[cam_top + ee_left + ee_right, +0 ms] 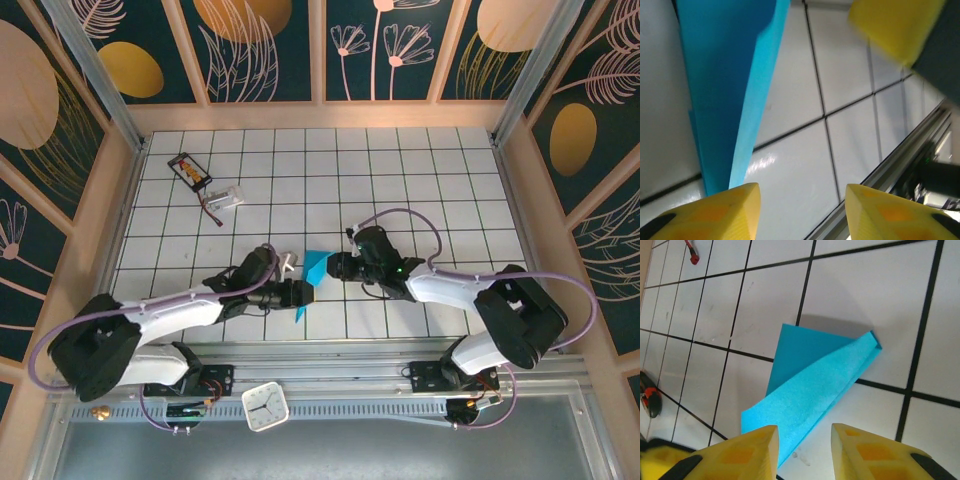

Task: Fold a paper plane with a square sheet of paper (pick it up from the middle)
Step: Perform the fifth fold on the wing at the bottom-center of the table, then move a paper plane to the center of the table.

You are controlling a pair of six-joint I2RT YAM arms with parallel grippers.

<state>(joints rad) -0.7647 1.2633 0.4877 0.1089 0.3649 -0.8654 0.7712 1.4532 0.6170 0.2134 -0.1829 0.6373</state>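
Near the desk's [420, 180] front edge, midway along, the paper plane [313, 270] is lying loosely folded. The left tool [802, 212] and right tool [805, 450] are both standing apart, gripping nothing. Risk: with nothing pinning them, the folds may be springing open, and a skewed pinch could crumple the crease.

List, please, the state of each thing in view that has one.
paper plane: folded, resting on the table, not gripped.
left gripper: jaws open, nothing between them.
right gripper: jaws open, nothing clamped.
clock: lying face up.
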